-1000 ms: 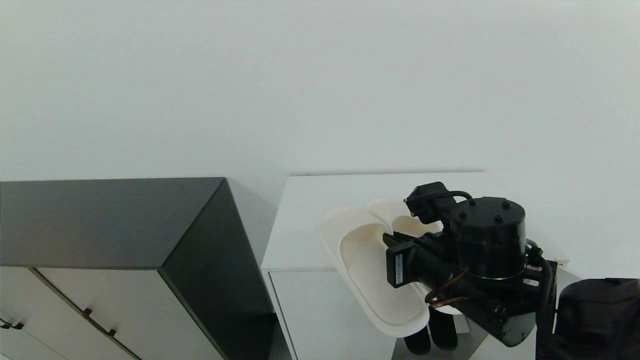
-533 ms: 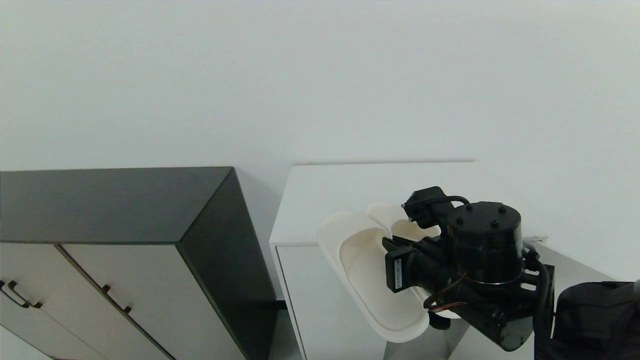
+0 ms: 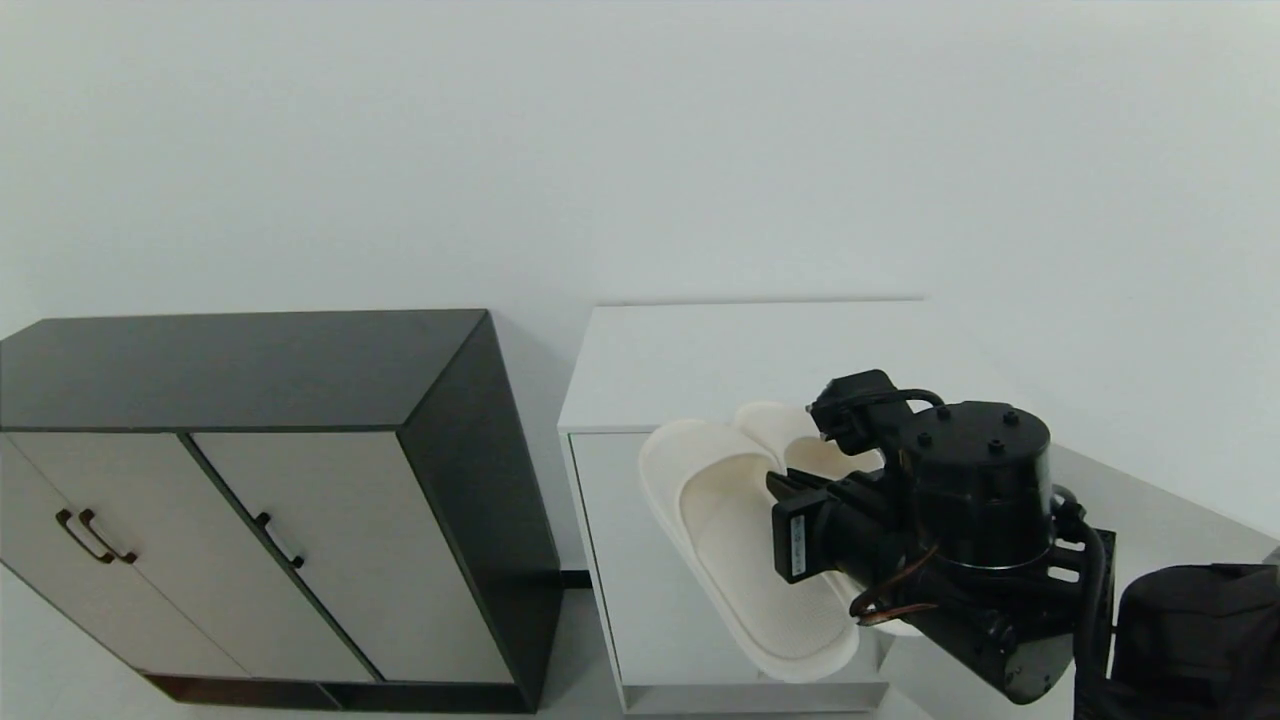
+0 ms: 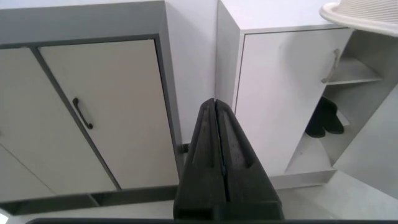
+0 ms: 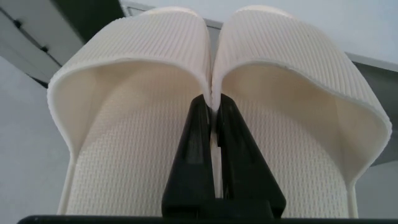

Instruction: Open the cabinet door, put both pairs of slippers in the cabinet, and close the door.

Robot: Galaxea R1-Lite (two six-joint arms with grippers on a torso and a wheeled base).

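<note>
A pair of cream slippers (image 3: 725,520) hangs side by side in front of the white cabinet (image 3: 740,350). My right gripper (image 5: 213,106) is shut on the slippers' (image 5: 137,124) touching inner edges. The cabinet's right door (image 3: 1150,490) stands open, and the left door (image 4: 280,93) is closed. A pair of black slippers (image 4: 326,118) rests on the lower shelf inside. My left gripper (image 4: 215,104) is shut with nothing in it, low and away from the cabinet fronts. A cream slipper tip (image 4: 367,12) shows above the open compartment.
A dark-topped cabinet (image 3: 250,370) with closed beige doors (image 4: 106,106) and dark handles stands directly left of the white cabinet, with a narrow gap between them. A plain wall lies behind both. Bare floor (image 3: 60,660) runs in front.
The head camera has shifted, so both cabinets now sit higher in the picture and show more of their fronts. The right arm and the cream slippers keep about the same place in the picture.
</note>
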